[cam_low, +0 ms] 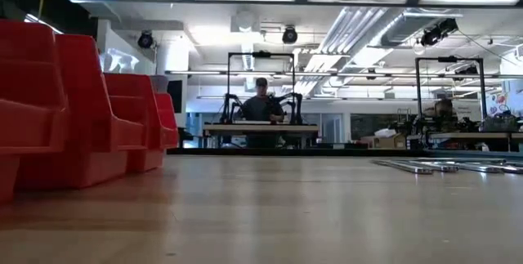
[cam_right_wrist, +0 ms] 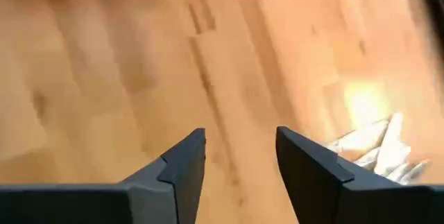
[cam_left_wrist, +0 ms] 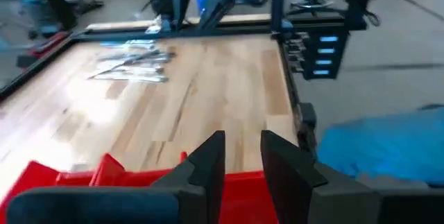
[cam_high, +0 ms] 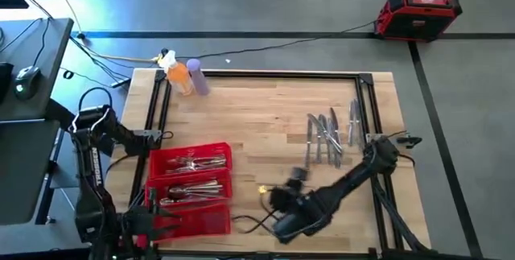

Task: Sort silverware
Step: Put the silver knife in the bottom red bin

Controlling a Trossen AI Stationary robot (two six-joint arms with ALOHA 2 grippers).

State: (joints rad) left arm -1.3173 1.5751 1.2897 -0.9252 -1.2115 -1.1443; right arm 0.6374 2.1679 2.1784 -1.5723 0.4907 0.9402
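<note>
From above, a pale wooden table (cam_high: 265, 123) with a black frame fills the middle of the frame. A red plastic tray with compartments (cam_high: 191, 187) sits at lower left, shiny forks and spoons (cam_high: 195, 163) lying in its upper two sections. More loose silver-metal cutlery (cam_high: 328, 137) lies in a loose row right of centre, well apart from the tray. An orange bottle (cam_high: 180, 77) and a purple bottle (cam_high: 198, 78) stand side by side at the table's upper left corner. The right arm reaches in from the right edge, its right gripper (cam_high: 267, 195) low in the middle, between tray and loose pieces. The left arm waits folded at the lower left, beside the tray.

At table height, the red tray's walls (cam_low: 78, 109) loom on the left and the loose cutlery (cam_low: 445, 166) lies flat at far right. A person (cam_low: 261, 105) sits at a distant bench.

The left wrist camera shows the left gripper (cam_left_wrist: 243, 156), fingers parted and holding nothing, over the tray's edge (cam_left_wrist: 104, 175), with the cutlery (cam_left_wrist: 135, 61) at upper left.

The right wrist camera shows the right gripper (cam_right_wrist: 241, 161) spread wide and empty over bare wood, cutlery (cam_right_wrist: 378, 148) at lower right.
</note>
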